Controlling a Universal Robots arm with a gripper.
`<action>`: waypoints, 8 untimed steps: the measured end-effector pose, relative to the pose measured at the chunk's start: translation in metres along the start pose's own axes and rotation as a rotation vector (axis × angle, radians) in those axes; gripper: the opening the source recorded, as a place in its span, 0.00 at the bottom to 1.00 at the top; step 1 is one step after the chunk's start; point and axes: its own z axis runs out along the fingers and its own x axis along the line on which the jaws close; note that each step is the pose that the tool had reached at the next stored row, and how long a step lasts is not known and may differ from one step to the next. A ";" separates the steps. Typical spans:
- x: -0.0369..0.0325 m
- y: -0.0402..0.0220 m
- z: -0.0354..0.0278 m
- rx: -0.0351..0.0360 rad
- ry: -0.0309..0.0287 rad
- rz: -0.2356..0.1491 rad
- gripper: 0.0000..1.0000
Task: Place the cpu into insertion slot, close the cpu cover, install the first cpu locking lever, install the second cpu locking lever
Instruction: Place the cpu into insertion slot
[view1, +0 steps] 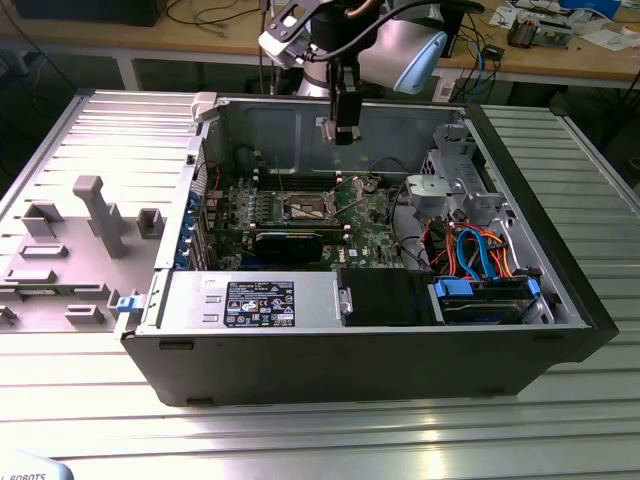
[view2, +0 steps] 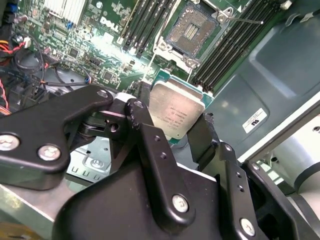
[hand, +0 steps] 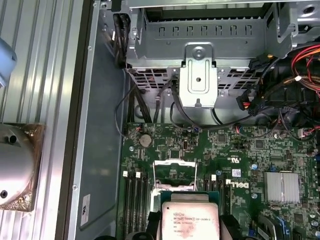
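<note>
In the exterior view, an open case (view1: 360, 360) lies on its side on the desk (view1: 300, 440). The end effector (view1: 345, 128) hangs inside it, above the green board and well apart from the slot (view1: 305, 208). From here I cannot tell how its fingers stand.

In the second wrist view, the end effector (view2: 172, 122) is pinching the cpu (view2: 176, 112) by two opposite edges, with the silver top facing the camera. The slot (view2: 192, 30) lies beyond it, its dark centre bare, and a thin lever (view2: 245, 21) is swung out to one side. Nothing is seated yet.

In the first wrist view, the cpu (hand: 190, 219) is in the grip over the board. Near it is the cover (hand: 174, 175), which looks raised clear of the socket.

The step in hand is the first one, placing the chip. I judge that it calls for squaring the chip's edges with the socket rim, lowering it flat and letting go without dragging it.
</note>
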 end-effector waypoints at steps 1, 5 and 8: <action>0.0000 -0.0002 0.0001 0.0000 -0.0001 0.002 0.54; 0.0000 -0.0005 0.0013 -0.0002 0.0000 0.002 0.54; -0.0001 -0.0007 0.0036 -0.0002 -0.0004 0.002 0.54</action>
